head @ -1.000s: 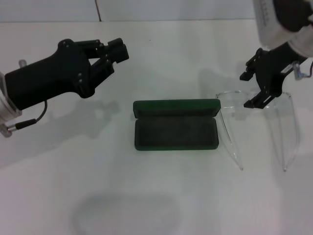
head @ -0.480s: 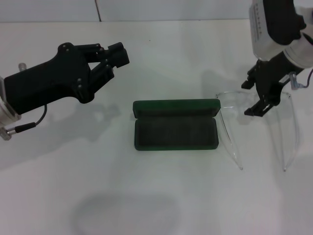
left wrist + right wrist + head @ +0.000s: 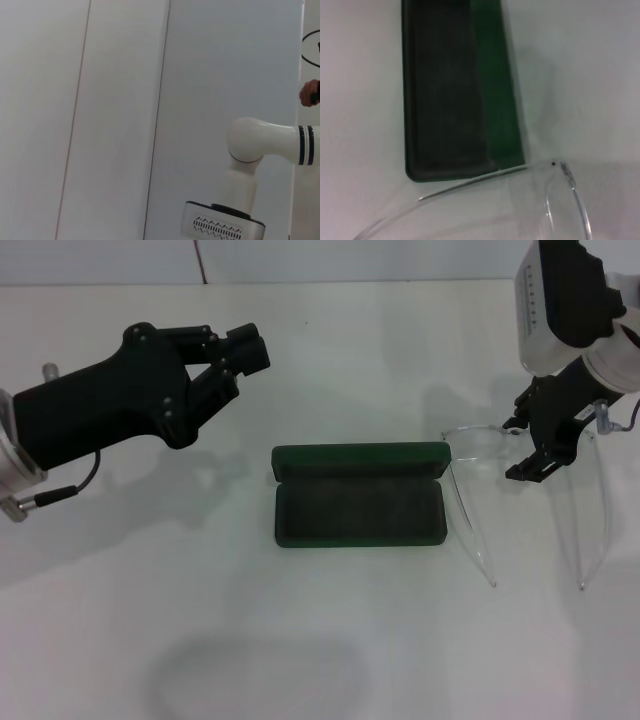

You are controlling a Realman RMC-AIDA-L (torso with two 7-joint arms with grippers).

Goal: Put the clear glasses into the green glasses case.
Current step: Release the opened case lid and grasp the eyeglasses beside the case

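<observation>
The green glasses case is lying open near the middle of the white table, a rounded-corner rectangular hard shell in dark green. Its matte, dark grey-green lined tray is facing up and its lid is standing along the far side. In the right wrist view the case is showing the same soft, felt-like lining inside a smoother green rim.

The clear glasses are resting on the table just beside the case's right end, toward the table's right edge. They are fully transparent, glossy plastic, with the front turned toward the far edge and the two long thin temple arms unfolded and reaching toward the near edge. The nearer temple is running right alongside the case's right end. In the right wrist view the glasses are showing a curved clear rim and a small dark hinge dot.

The right gripper, black and angular under a white arm, is pointing down over the glasses' front, its fingers parted and gripping nothing.

The left gripper, a bulky black unit, is hanging above the far-left part of the table, well apart from the case, fingers drawn together on nothing.
</observation>
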